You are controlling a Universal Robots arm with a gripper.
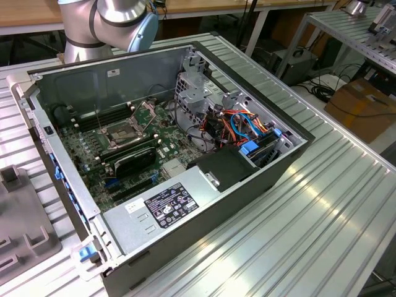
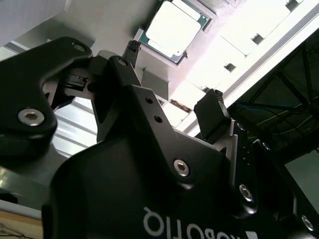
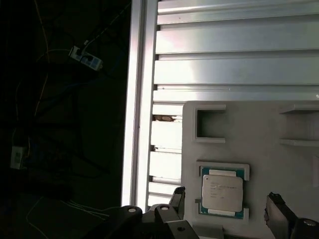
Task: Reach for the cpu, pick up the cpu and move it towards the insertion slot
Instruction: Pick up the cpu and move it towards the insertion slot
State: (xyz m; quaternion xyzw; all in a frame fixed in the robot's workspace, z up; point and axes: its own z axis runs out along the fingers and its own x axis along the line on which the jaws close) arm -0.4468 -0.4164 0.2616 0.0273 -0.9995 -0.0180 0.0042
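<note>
1. Over the grey tray point(image 3: 259, 124), the Universal Robots arm's gripper point(image 3: 226, 198) hangs above the cpu point(image 3: 222, 193). Its jaws are spread wide and hold nothing.
2. We see the cpu lying pale metal face up in a square recess of the tray, which rests on the ribbed aluminium table point(image 3: 224, 50).
3. In the first wrist view, one black fingertip point(image 3: 277, 214) shows on each side of the chip. We see neither touching it.
4. In the second wrist view, looking along the gripper point(image 2: 173, 73), the cpu point(image 2: 173, 29) sits beyond the parted fingertips, clear of both.
5. In the exterior view, the insertion slot point(image 1: 122, 132) lies on the motherboard of an open computer case point(image 1: 111, 83). Its silver frame rings a dark centre.
6. A metal retention plate point(image 1: 148, 111) stands tilted at the slot's one o'clock.
7. The power supply point(image 1: 164, 207) lies at the slot's five o'clock.
8. A tangle of blue and orange cables point(image 1: 247, 127) sits at its three o'clock.
9. The arm's grey-and-blue joint point(image 1: 124, 21) rises at the slot's twelve o'clock, beyond the case wall.
</note>
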